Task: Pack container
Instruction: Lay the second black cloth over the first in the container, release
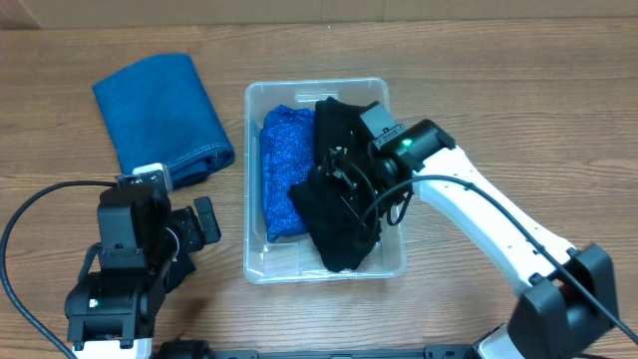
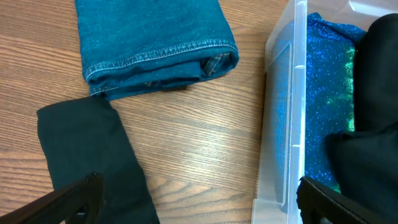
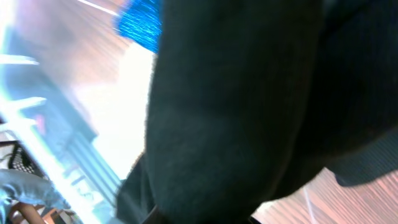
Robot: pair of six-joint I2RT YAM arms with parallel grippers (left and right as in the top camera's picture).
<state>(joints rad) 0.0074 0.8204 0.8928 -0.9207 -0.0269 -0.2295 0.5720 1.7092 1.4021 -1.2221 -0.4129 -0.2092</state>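
Note:
The clear container stands mid-table, and its wall shows in the left wrist view. A sparkly blue cloth lies in its left half, also seen in the left wrist view. A black cloth fills the right half. My right gripper is above the container, shut on the black cloth, which hides its fingers. My left gripper is open and empty over bare table, left of the container.
A folded blue denim cloth lies at the back left, also in the left wrist view. A dark cloth lies on the table under my left gripper's left finger. Cables run along the table's front.

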